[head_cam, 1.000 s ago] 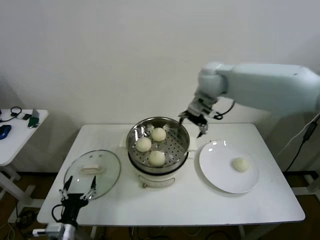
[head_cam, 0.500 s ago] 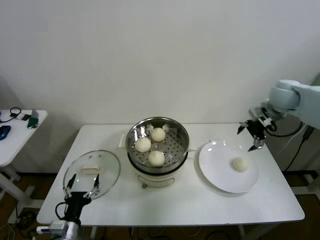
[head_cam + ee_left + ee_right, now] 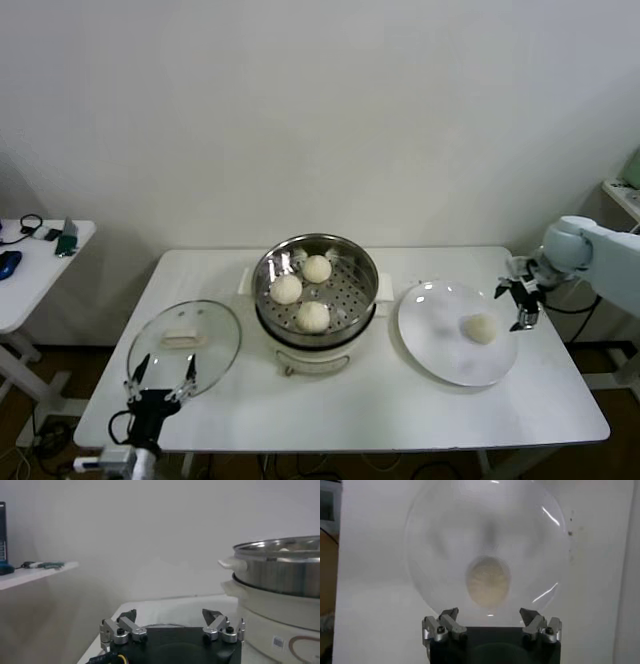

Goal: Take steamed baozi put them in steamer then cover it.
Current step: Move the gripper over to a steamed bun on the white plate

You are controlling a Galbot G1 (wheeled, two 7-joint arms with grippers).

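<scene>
The right gripper (image 3: pixel 522 303) – jaws spread, empty – hovers just right of the last cream-white round bun (image 3: pixel 481 328) on the flat white plate (image 3: pixel 432 345). The left gripper (image 3: pixel 160 379), also spread, waits at the near-left table edge by the clear glass lid (image 3: pixel 185 345).

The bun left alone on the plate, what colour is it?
Cream-white, plain and smooth. The bun shows best in the right wrist view, lying on the white plate.

Right pincer (image 3: pixel 524 303) open, arm reaching in from right, left pincer (image 3: pixel 160 376) open, low, idle
</scene>
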